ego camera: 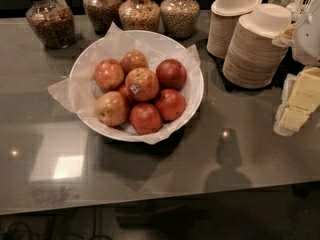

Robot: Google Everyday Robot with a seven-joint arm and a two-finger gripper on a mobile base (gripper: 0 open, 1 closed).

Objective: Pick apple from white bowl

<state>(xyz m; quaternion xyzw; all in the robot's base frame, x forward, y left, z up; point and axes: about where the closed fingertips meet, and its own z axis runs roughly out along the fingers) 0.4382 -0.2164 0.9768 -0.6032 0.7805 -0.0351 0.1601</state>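
The white bowl (pixel 196 98), wide and shallow and lined with crinkled white paper, stands on the grey counter left of centre. It holds several red apples. The apple (pixel 141 83) with a small white-and-dark sticker lies on top in the middle of the pile, red with a yellow-orange blush. My gripper (pixel 298 104), pale yellow and white, is at the right edge of the camera view. It is high over the counter, well to the right of the bowl, and touches nothing in the bowl.
Several glass jars (pixel 139 10) of cereal stand along the back edge behind the bowl. Two stacks of beige paper bowls (pixel 252 49) lie at the back right, close to my arm. The counter's front edge (pixel 150 204) runs across the bottom.
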